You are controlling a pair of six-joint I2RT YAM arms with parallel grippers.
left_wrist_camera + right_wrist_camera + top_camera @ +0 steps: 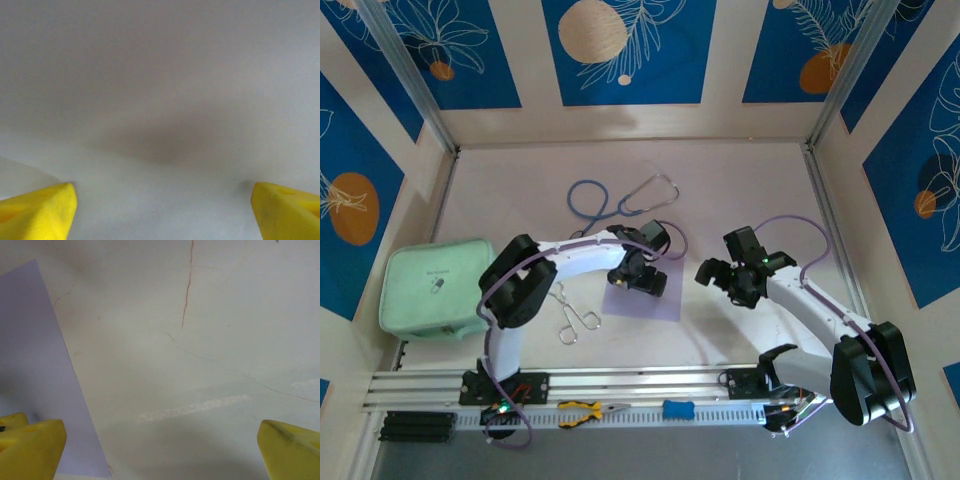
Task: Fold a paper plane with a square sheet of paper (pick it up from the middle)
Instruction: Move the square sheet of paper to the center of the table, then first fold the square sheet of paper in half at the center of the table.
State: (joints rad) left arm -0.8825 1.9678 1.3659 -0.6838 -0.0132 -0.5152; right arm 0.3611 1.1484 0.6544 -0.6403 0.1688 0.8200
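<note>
The square sheet of paper (645, 300), pale lilac, lies flat and unfolded on the table just left of centre. My left gripper (640, 280) hovers low over its far half, open. In the left wrist view its yellow fingertips (42, 210) stand far apart with only the pale sheet (160, 100) between them. My right gripper (722, 273) sits to the right of the sheet, open over bare table. In the right wrist view the sheet's right edge (35, 365) runs along the left side, close to the left yellow fingertip (32, 447).
A blue and grey stethoscope (620, 200) lies behind the sheet. Metal forceps (572, 315) lie left of it. A mint-green pouch (432, 285) sits at the far left. Yellow pliers (588, 410) and a blue piece (677, 409) rest on the front rail. Walls enclose the table (740, 190).
</note>
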